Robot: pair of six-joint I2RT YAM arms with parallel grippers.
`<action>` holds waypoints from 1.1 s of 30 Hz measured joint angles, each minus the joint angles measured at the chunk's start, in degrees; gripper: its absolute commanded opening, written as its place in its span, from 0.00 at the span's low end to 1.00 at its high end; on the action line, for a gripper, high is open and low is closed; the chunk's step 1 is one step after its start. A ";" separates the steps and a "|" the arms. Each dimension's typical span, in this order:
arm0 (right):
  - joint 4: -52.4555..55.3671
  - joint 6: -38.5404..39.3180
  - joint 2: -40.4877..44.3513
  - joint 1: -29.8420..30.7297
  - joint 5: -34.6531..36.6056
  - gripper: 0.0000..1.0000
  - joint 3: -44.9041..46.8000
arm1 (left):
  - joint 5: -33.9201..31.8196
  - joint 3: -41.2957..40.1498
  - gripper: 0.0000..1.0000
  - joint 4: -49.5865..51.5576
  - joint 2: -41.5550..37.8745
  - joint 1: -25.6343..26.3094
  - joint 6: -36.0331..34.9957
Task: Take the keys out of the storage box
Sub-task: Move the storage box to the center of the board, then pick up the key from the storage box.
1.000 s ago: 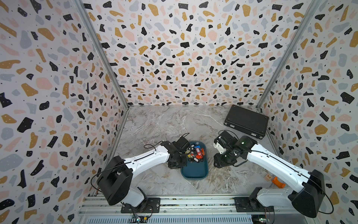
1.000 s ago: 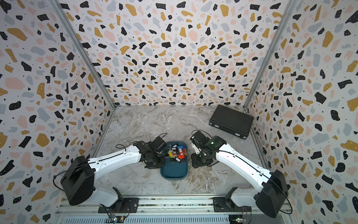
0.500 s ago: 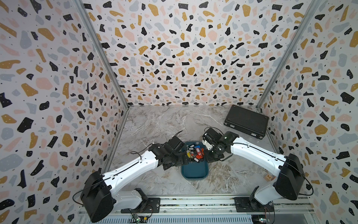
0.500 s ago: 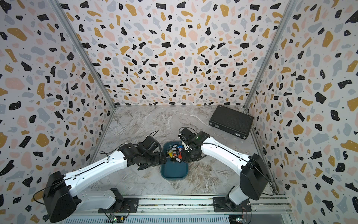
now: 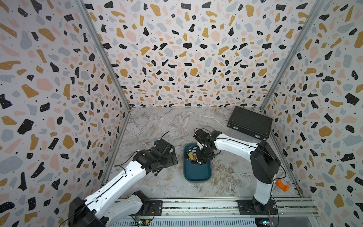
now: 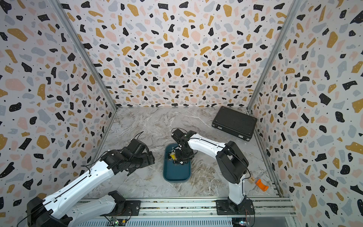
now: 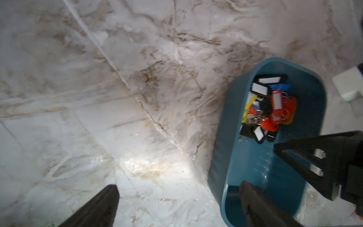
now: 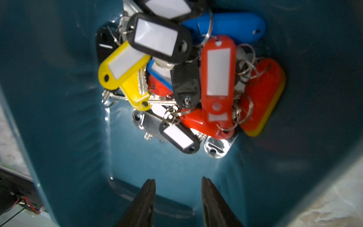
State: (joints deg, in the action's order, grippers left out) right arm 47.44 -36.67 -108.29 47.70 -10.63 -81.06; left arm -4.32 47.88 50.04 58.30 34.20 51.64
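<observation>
Evidently little is done: all the keys [image 8: 196, 78] seen are heaped in the storage box [image 5: 197, 171], and none is seen on the veined, marble-look tabletop [image 5: 157, 125]. Left of centre in a top view, the left gripper [image 5: 173, 159] is held wide open and empty beside that box, a smooth teal plastic tray with rounded corners. At its upper end glossy oblong tags on thin metal rings are piled. Just beside them the right gripper [image 8: 176, 179] is held partly open, gripping nothing.

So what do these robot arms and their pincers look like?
Both match: the left arm and right arm have smooth white shells with a thin black line along them, chunky black joints and black bases on a silver rail. Thin black cables loop at the wrists. The left gripper and right gripper are black, each with two tapering fingers.
</observation>
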 measured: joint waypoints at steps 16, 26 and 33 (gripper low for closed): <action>-2.12 -3.85 -7.17 0.00 3.02 0.39 -4.44 | 4.35 -5.03 1.00 -0.92 -1.79 -3.85 -2.86; -2.05 -4.68 -8.37 0.00 4.24 0.32 -5.81 | 5.62 -6.03 0.99 -2.64 -1.77 -4.26 -3.04; -2.03 -4.96 -8.46 0.00 4.48 0.21 -5.81 | 6.60 -6.51 0.99 -3.61 -1.53 -4.42 -3.04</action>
State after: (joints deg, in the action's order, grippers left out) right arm 45.41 -41.63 -116.75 47.70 -6.15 -86.87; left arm 2.28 41.36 46.44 56.77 29.78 48.60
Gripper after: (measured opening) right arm 0.232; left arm 0.990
